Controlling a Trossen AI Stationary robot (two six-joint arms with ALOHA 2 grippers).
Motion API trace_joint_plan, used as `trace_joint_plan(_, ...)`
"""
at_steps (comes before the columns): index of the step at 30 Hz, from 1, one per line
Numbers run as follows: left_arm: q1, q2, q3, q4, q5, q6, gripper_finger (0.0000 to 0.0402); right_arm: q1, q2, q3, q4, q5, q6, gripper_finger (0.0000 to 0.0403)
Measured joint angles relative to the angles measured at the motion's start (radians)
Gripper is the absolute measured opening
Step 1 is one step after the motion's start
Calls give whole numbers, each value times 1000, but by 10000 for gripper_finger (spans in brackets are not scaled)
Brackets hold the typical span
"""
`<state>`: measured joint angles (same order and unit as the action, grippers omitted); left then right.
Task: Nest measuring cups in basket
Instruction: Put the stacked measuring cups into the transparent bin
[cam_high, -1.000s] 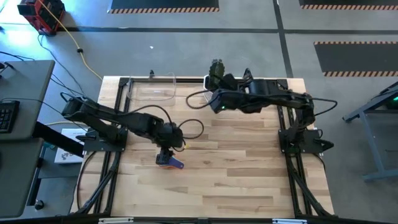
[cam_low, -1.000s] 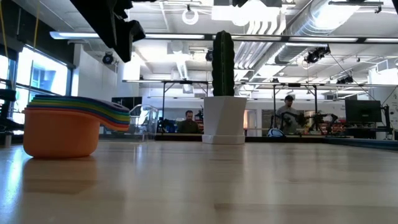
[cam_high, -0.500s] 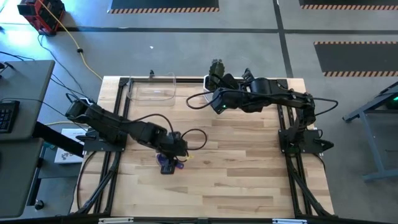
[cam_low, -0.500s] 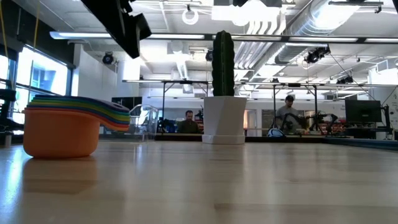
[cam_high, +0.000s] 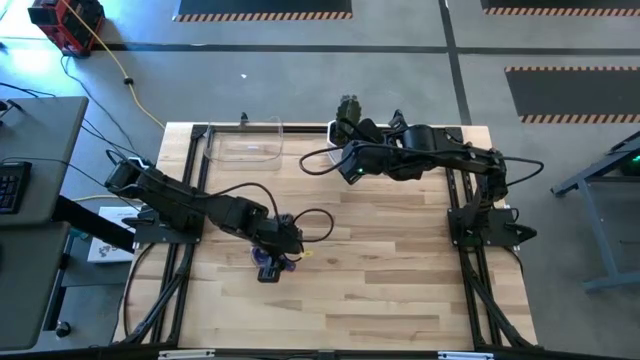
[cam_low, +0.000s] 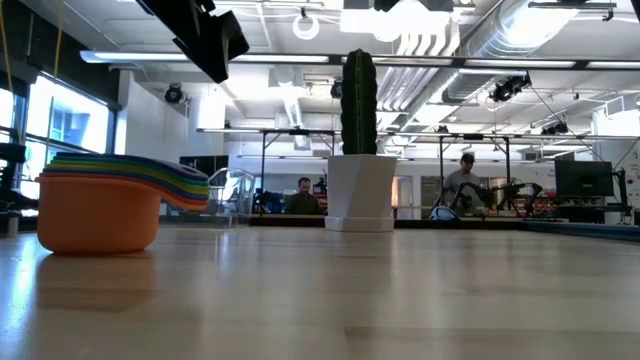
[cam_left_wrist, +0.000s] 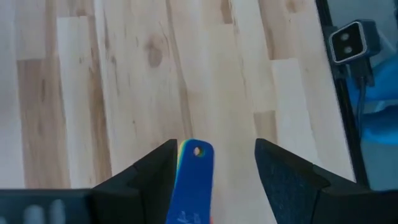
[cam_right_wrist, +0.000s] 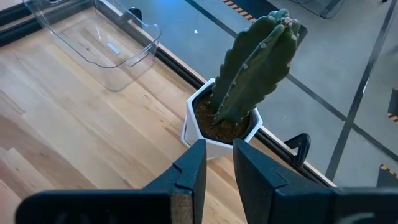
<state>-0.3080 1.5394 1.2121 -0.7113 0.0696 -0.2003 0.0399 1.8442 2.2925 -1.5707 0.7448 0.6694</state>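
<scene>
The left gripper (cam_left_wrist: 214, 165) hangs half open over the stacked measuring cups (cam_low: 115, 205), whose blue handle lies between its fingers, untouched. The right gripper (cam_right_wrist: 216, 163), fingers narrow, points at the cactus (cam_right_wrist: 255, 68); the basket (cam_right_wrist: 93, 40) sits beyond.

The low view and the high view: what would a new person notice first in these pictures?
Probably the stack of measuring cups, nested in rainbow colours with the orange one outermost, standing on the wooden table near its left front. The left gripper hangs open over their handles. At the far edge stand a tall green cactus in a white pot and, to its left, the clear empty basket, with the right gripper close to the cactus.
</scene>
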Motion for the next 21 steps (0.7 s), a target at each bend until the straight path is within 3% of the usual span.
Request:
trace_joint_plan(15, 28, 0, 0, 2, 6, -111, 264, 0, 0, 0, 0, -3, 4, 73)
trace_joint_plan(21, 13, 0, 0, 7, 7, -135, 265, 0, 1, 0, 0, -5, 3, 73)
